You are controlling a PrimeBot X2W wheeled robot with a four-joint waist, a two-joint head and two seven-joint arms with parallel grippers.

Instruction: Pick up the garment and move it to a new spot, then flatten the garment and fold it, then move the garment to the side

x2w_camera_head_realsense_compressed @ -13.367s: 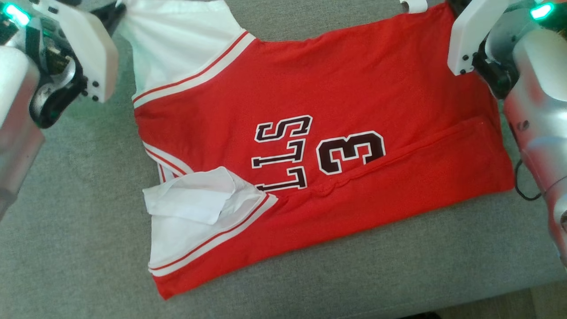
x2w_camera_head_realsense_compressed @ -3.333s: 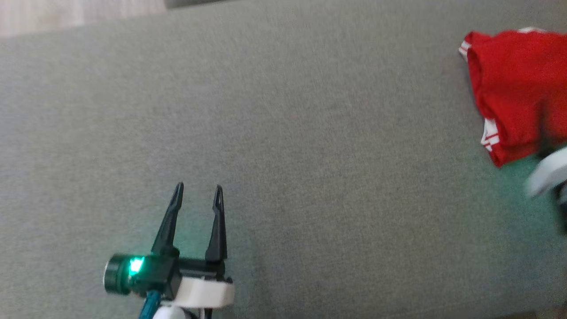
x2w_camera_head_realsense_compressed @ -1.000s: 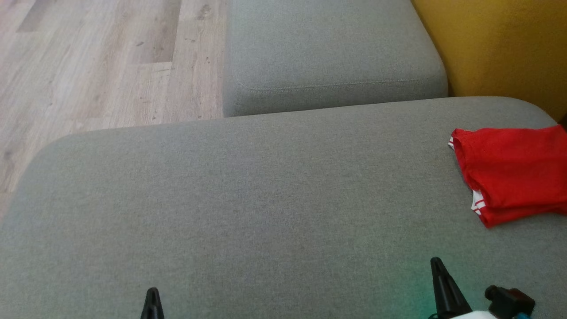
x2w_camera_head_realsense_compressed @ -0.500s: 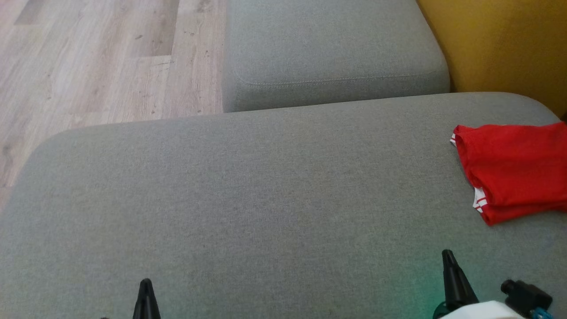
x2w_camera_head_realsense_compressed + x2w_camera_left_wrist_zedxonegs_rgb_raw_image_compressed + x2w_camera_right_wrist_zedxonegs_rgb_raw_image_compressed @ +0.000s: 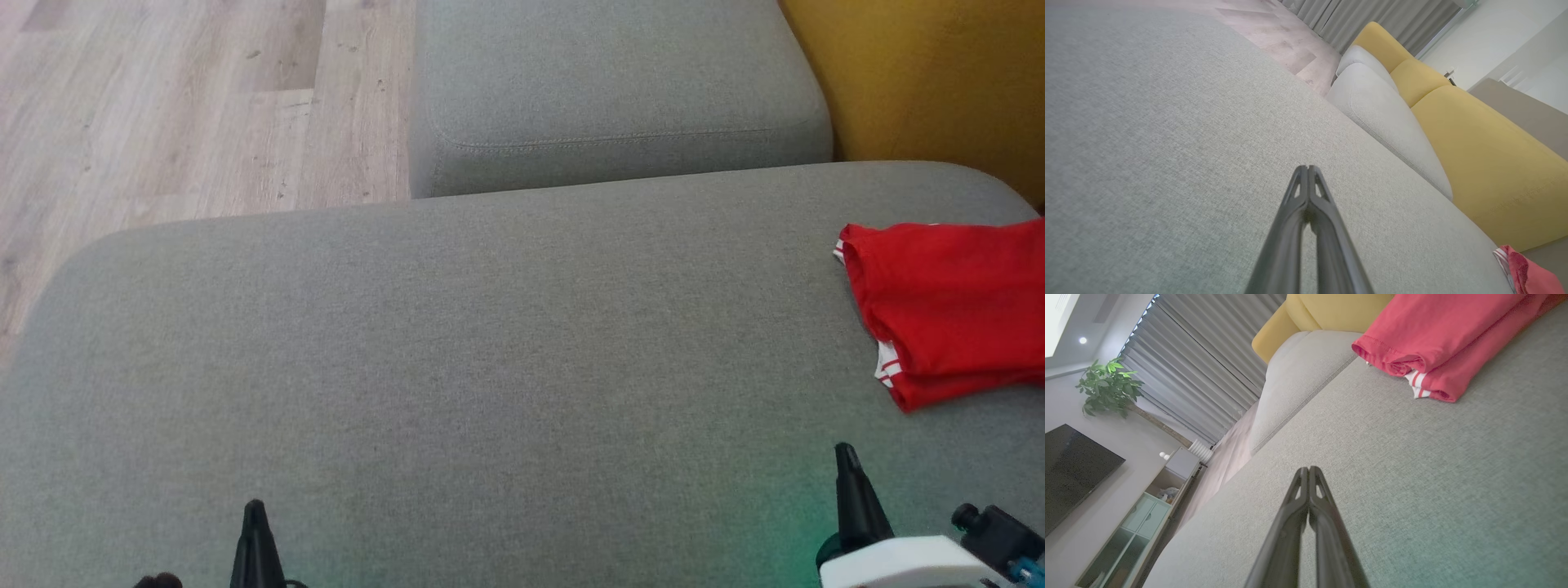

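The red garment (image 5: 951, 306) with white trim lies folded at the right edge of the grey cushion (image 5: 490, 367), and its folded edge (image 5: 1425, 343) fills the upper right of the right wrist view. A corner of it (image 5: 1527, 273) peeks in at the lower right of the left wrist view. My left gripper (image 5: 255, 510) rises at the bottom left, shut and empty (image 5: 1307, 168). My right gripper (image 5: 845, 453) stands at the bottom right, below the garment and apart from it, shut with nothing between its fingers (image 5: 1308, 469).
A second grey cushion (image 5: 604, 90) sits beyond the first. A yellow sofa back (image 5: 922, 73) runs along the right. Wooden floor (image 5: 163, 106) lies at the upper left. A cabinet (image 5: 1139, 514), a dark screen (image 5: 1073, 469) and a plant (image 5: 1106, 388) stand across the room.
The camera has tilted slightly, shifting the scene up a little. Both gripper tips have risen a bit higher into the picture. The folded garment stays where it lay.
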